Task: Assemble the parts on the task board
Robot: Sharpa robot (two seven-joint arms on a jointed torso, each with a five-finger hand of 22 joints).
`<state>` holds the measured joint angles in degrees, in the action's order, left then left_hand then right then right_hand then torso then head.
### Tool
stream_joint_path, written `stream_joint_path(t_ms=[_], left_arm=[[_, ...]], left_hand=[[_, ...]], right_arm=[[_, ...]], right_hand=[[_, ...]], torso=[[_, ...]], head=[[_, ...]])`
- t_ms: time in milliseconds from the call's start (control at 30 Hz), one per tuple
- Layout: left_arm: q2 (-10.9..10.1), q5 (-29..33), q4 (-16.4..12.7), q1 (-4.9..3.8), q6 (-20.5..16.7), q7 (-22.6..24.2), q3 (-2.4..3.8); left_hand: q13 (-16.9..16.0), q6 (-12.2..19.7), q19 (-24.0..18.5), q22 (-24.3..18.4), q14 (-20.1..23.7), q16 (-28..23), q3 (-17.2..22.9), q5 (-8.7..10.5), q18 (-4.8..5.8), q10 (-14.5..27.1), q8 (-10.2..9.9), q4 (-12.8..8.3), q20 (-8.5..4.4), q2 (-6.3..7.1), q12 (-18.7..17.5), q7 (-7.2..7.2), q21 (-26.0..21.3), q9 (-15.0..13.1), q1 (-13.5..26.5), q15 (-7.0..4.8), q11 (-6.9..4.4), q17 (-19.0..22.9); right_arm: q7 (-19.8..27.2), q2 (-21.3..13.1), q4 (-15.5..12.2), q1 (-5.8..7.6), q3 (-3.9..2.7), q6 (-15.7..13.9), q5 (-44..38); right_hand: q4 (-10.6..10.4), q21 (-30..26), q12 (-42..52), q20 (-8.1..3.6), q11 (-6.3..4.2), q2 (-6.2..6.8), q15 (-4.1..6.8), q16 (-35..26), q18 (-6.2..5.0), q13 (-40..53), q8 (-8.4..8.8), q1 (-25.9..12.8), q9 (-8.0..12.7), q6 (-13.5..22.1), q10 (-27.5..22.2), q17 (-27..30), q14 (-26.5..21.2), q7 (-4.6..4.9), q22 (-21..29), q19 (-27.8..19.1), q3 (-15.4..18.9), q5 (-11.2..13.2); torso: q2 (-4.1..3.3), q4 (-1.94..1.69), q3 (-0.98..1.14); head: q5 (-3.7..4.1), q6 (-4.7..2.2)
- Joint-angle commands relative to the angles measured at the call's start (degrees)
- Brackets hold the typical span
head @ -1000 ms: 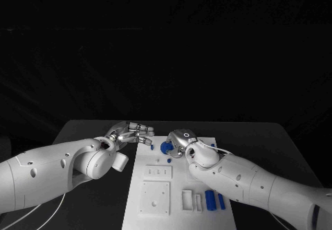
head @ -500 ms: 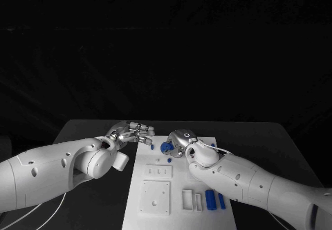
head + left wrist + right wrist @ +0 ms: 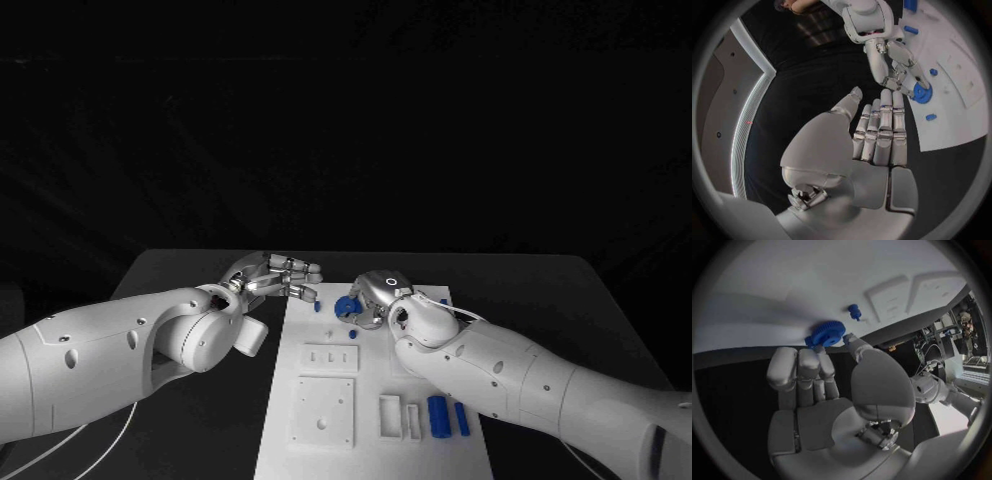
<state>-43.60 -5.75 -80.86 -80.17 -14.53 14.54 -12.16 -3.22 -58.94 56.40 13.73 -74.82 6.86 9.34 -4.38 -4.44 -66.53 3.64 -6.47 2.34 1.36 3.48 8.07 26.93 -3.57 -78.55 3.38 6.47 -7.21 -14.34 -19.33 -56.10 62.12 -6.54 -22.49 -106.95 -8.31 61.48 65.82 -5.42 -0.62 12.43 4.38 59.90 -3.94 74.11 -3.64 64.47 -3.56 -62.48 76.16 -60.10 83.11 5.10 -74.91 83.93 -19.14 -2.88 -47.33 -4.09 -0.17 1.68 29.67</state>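
The white task board [image 3: 361, 455] lies down the middle of the black table. A blue gear [image 3: 348, 305] sits flat near its far end. My right hand [image 3: 378, 293] reaches over it, and the fingertips [image 3: 820, 351] and thumb pinch the blue gear [image 3: 825, 333] at its rim; the left wrist view shows those fingers on the gear [image 3: 921, 93] too. My left hand [image 3: 274, 274] hovers by the board's far left corner with fingers straight, side by side, holding nothing [image 3: 879, 130]. Small blue pegs [image 3: 355, 333] [image 3: 854, 311] lie close to the gear.
Nearer me the board carries a white slotted block [image 3: 330, 358], a square white plate [image 3: 323, 410] and a white bracket [image 3: 392, 416]. Two blue cylinders [image 3: 437, 415] lie beside the bracket. Another small blue piece [image 3: 317, 306] rests at the board's right edge.
The right hand has crept a little to the right. The left hand and the parts have not visibly moved.
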Motion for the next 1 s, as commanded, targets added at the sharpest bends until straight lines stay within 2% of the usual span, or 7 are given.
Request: stream_joint_path(t_ms=[33,400,467,600,733,867,1000], left_arm=[[0.1,-0.1,-0.1,-0.09,0.5,0.2,0.03],[-0.1,-0.1,-0.1,-0.09,0.4,0.1,0.02],[-0.2,-0.1,-0.1,-0.09,0.4,0.0,0.02],[-0.4,-0.1,-0.1,-0.09,0.2,0.0,0.02],[-0.6,-0.1,-0.2,-0.09,0.1,0.1,0.02],[-0.8,-0.1,-0.3,-0.09,0.0,0.1,0.02],[-1.1,-0.1,-0.4,-0.09,-0.1,0.2,0.02]], left_hand=[[-0.1,0.2,0.2,0.0,0.1,0.2,-0.4,-0.3,0.2,0.5,-0.1,0.0,0.1,0.29,-0.1,0.17,0.0,0.0,0.1,0.09,-0.05,0.0],[-0.1,0.2,0.2,-0.2,0.1,0.2,-0.4,-0.29,0.19,0.5,-0.1,0.0,0.11,0.25,-0.1,0.19,0.0,0.0,0.2,0.1,-0.04,0.0],[-0.1,0.2,0.2,-0.2,0.1,0.2,-0.4,-0.29,0.19,0.5,-0.1,0.0,0.11,0.25,-0.1,0.19,0.0,0.0,0.2,0.1,-0.04,0.0],[-0.1,0.2,0.3,-0.2,0.1,0.2,-0.4,-0.31,0.18,0.6,-0.1,0.0,0.11,0.25,-0.1,0.2,0.0,0.0,0.2,0.11,-0.01,0.0],[-0.1,0.2,0.3,-0.2,0.1,0.2,-0.4,-0.31,0.18,0.6,-0.1,0.0,0.11,0.25,-0.1,0.2,0.0,0.0,0.2,0.11,-0.01,0.0],[-0.1,0.2,0.3,-0.2,0.1,0.2,-0.4,-0.31,0.18,0.6,-0.1,0.0,0.11,0.25,-0.1,0.2,0.0,0.0,0.2,0.11,-0.01,0.0],[-0.1,0.2,0.3,-0.2,0.1,0.2,-0.4,-0.31,0.18,0.6,-0.1,0.0,0.11,0.25,-0.1,0.2,0.0,0.0,0.2,0.11,-0.01,0.0]], right_arm=[[0.0,-0.3,-0.2,-0.19,0.11,1.9,0.4],[-0.4,-2.5,-1.4,-0.55,0.12,2.6,1.2],[-0.3,-3.2,-1.9,-0.67,0.12,2.1,1.6],[-0.3,-4.6,-3.3,-0.81,0.11,1.1,2.7],[-0.3,-6.9,-6.1,-0.85,0.05,-0.9,3.3],[-0.4,-9.5,-9.1,-0.86,-0.64,-2.4,3.8],[-0.4,-12.3,-11.9,-0.85,-2.0,-3.2,4.6]], right_hand=[[-0.3,0.0,-0.1,-0.38,0.01,-0.01,0.23,-0.4,0.27,0.1,0.03,-0.3,-0.1,-0.3,0.1,-0.1,-0.1,-0.21,-8.1,1.7,0.1,0.1],[-1.5,0.2,0.1,-0.23,0.05,0.06,0.15,-0.2,0.22,0.2,0.05,-1.1,-0.1,-0.6,0.3,-0.4,0.0,-0.27,-8.2,1.8,-0.4,0.0],[-1.6,0.3,0.2,-0.21,0.02,0.08,0.15,-0.1,0.21,0.3,0.04,-1.4,-0.1,-0.6,0.3,-0.4,0.0,-0.27,-8.2,1.8,-0.7,-0.1],[-1.5,0.5,0.3,-0.19,0.02,-0.02,0.14,0.0,0.2,0.3,0.05,-1.4,-0.1,-0.7,0.4,-0.5,0.1,-0.28,-8.2,1.9,-1.2,-0.1],[-1.5,1.0,0.5,-0.18,-0.01,-0.03,0.15,0.2,0.23,0.4,0.05,-1.4,-0.1,-0.8,0.5,-0.6,0.1,-0.3,-8.3,2.0,-1.5,-0.1],[-1.2,1.2,0.6,-0.18,-0.03,0.11,0.16,0.3,0.25,0.4,0.05,-1.3,-0.1,-0.9,0.6,-0.5,0.1,-0.33,-8.4,2.0,-1.9,-0.2],[-0.9,1.3,0.5,-0.19,-0.04,0.22,0.17,0.2,0.25,0.4,0.05,-0.9,-0.1,-1.0,0.6,-0.5,0.1,-0.34,-8.4,2.0,-2.0,-0.1]], torso=[[-0.01,-0.03,0.03],[0.01,0.02,-0.01],[0.01,0.05,-0.03],[0.08,0.3,0.08],[0.11,0.34,0.06],[0.16,0.47,0.07],[0.27,0.82,0.23]], head=[[0.04,0.06],[-0.09,0.26],[-0.13,0.28],[-0.28,0.27],[-0.17,0.13],[-0.26,-0.02],[-0.45,-0.19]])
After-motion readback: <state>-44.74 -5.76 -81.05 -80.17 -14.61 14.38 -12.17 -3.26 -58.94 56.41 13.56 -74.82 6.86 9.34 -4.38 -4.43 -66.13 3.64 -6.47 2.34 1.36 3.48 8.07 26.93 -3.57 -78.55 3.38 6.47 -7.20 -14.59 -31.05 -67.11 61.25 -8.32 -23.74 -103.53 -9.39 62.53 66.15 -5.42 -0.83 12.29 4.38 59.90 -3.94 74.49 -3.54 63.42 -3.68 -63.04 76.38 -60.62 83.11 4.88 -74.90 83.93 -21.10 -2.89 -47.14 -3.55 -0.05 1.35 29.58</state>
